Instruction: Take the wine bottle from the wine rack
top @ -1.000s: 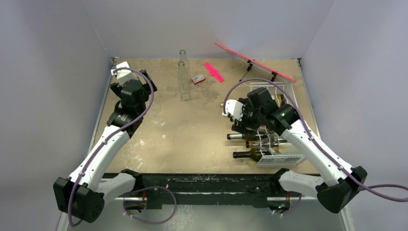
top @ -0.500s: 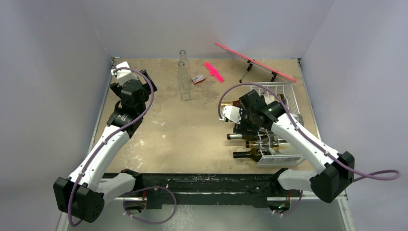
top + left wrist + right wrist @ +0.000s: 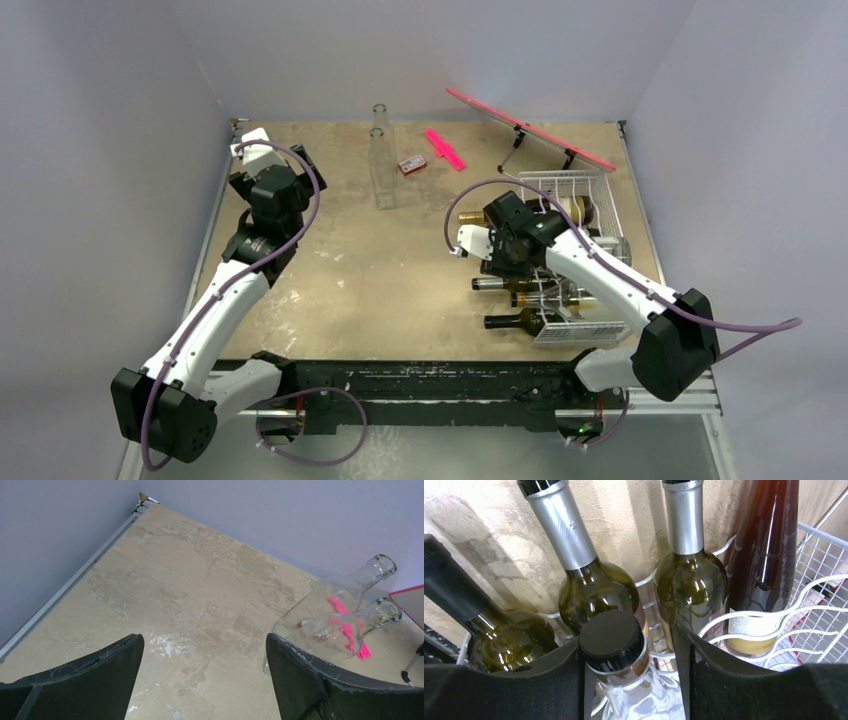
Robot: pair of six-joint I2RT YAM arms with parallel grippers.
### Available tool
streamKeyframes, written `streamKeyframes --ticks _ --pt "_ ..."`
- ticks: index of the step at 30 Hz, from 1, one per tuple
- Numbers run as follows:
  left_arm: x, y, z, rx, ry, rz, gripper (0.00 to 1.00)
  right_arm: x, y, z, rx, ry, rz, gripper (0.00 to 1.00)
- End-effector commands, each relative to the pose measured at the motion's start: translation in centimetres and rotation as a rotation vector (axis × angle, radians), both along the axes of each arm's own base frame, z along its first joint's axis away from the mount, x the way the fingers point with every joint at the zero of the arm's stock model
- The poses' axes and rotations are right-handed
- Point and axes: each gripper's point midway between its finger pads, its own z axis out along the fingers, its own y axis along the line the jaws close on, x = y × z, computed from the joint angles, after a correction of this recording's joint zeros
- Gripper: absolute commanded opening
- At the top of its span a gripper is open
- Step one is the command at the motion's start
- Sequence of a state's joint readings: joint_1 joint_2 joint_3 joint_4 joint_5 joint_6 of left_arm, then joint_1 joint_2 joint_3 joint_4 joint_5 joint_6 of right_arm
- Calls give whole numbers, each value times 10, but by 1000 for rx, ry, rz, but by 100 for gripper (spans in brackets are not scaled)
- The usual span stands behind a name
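Observation:
The white wire wine rack stands at the right of the table and holds several bottles lying with their necks pointing left. In the right wrist view a clear bottle with a black cap lies on an upper wavy tier. My right gripper is open around its neck: the left finger touches the cap and a gap shows at the right finger. Below it lie green bottles with silver foil necks and a dark amber one. My right gripper sits at the rack's left side. My left gripper is open and empty.
Two empty clear glass bottles stand at the back middle, also in the left wrist view. A pink board on a stand, a pink strip and a small red box lie at the back. Bottle necks stick out left of the rack.
My right arm has moved down at the bottle necks at the rack's left side. The left arm has not moved.

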State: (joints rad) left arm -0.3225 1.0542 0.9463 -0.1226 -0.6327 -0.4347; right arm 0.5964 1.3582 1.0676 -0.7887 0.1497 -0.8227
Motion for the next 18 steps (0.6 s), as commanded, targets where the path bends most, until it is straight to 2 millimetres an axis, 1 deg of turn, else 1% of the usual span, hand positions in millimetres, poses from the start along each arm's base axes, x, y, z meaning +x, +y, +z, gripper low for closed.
streamKeyframes --ticks 1,7,9,13,18 --pt "2 -2 28 -31 -73 0 91 16 1 1 -15 -67 10 56" --pt "3 -2 27 -32 -72 -1 91 13 -4 -5 -35 -77 18 57" --pt "3 -3 28 -33 -72 -4 91 13 -4 -3 -29 -85 16 54" --pt "3 -4 27 -35 -71 -7 91 15 -4 6 -21 -107 5 40" --pt "4 -4 26 -33 -68 -7 91 20 4 32 50 -150 -19 19"
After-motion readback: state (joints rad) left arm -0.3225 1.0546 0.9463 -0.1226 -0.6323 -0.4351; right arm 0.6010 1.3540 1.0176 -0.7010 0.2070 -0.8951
